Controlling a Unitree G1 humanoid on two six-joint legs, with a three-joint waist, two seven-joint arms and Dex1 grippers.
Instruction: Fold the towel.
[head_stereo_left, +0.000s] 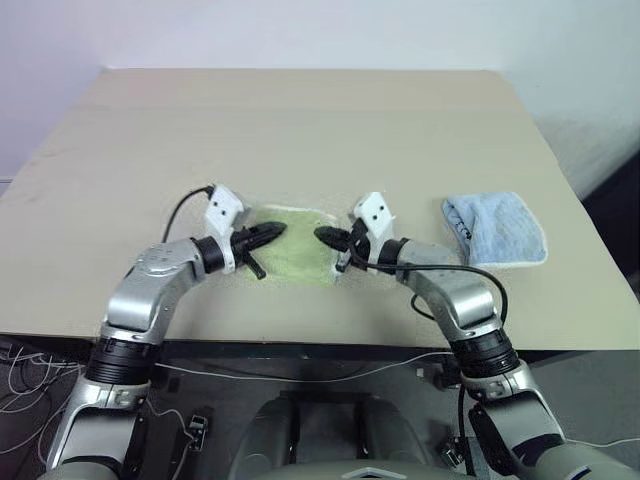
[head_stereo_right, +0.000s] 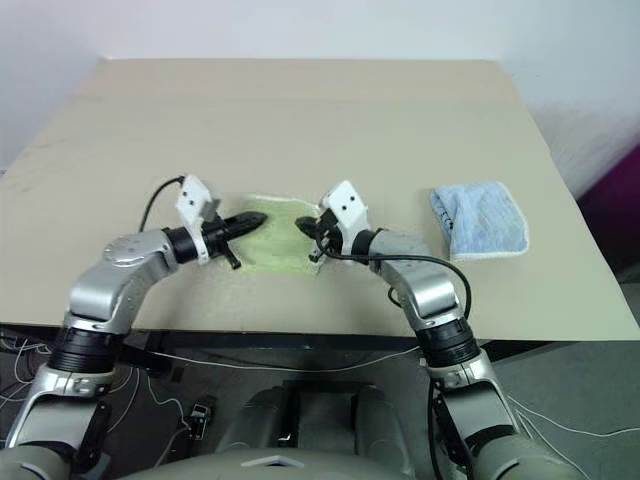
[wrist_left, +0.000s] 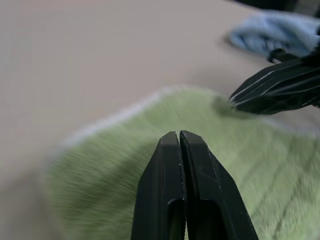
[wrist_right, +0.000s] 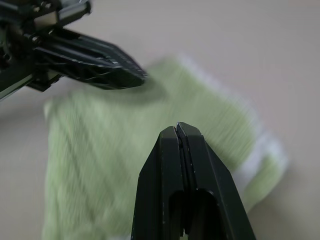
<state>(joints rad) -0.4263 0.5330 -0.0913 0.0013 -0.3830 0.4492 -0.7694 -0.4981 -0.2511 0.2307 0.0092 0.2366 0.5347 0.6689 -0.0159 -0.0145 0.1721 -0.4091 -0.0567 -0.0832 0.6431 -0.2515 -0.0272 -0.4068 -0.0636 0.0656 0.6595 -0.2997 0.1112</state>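
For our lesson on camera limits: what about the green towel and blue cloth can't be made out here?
- Towel: side edges hidden under left hand and right hand, head views.
- Towel's fold layers: blurred, wrist views.
- Blue cloth: stitching too small, head views; blurred, left wrist view.

towel (head_stereo_left: 298, 250): light green terry, white edging
cloth (head_stereo_left: 497, 229) at 3 o'clock of towel: light blue, pale edge
table (head_stereo_left: 300, 130): plain beige
left gripper (head_stereo_left: 279, 230): black fingers, white mount
right gripper (head_stereo_left: 321, 235): black fingers, white mount
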